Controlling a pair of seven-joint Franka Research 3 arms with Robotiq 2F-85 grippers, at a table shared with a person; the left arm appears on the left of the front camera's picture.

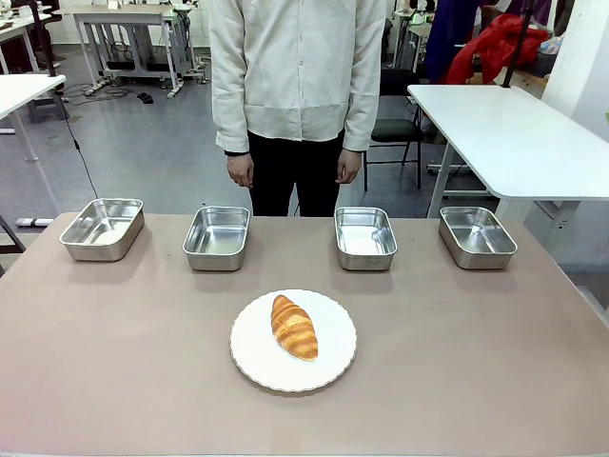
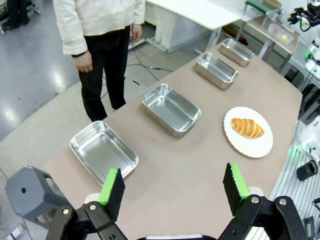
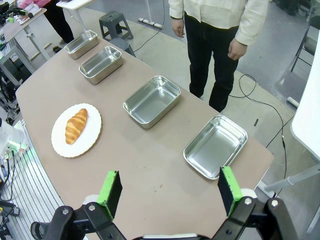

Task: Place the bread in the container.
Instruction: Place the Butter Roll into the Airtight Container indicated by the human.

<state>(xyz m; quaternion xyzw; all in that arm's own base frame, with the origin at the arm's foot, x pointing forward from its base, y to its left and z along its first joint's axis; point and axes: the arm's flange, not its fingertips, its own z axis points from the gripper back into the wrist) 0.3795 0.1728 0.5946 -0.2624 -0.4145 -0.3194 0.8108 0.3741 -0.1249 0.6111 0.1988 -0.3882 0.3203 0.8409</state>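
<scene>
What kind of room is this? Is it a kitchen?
Probably a robot lab, not a kitchen: the left gripper and right gripper hang over the table, and white worktables stand farther off.

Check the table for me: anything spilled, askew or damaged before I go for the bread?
Nothing stands out. The bread lies whole on the white plate; the four steel trays sit upright and empty in a row along the far edge.
</scene>
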